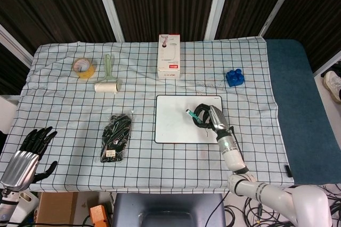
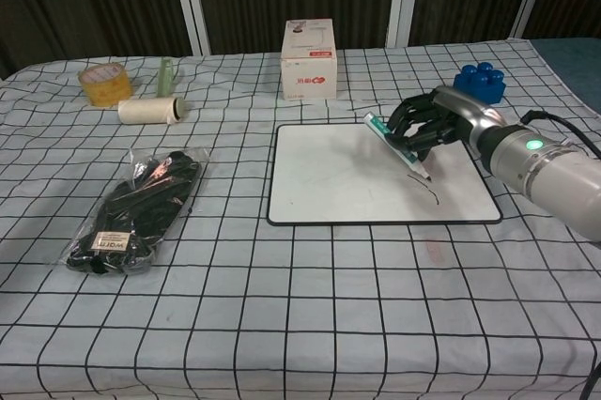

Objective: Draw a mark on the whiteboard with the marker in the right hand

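Note:
The whiteboard [image 1: 176, 120] [image 2: 338, 179] lies flat on the checked cloth in the middle of the table. My right hand [image 1: 206, 118] [image 2: 427, 125] grips a teal marker [image 1: 193, 115] [image 2: 394, 146], tilted, with its tip just above the board's right part. A short dark curved mark [image 2: 429, 191] shows on the board just below the tip. My left hand [image 1: 26, 152] hangs off the table's near left corner, fingers apart, holding nothing; the chest view does not show it.
A white and red box [image 1: 169, 56] stands behind the board. A blue block [image 1: 234, 76] sits at the right rear. A bagged pair of black gloves [image 1: 116, 137] lies left of the board. A lint roller [image 1: 107, 80] and a tape roll [image 1: 83, 67] lie far left.

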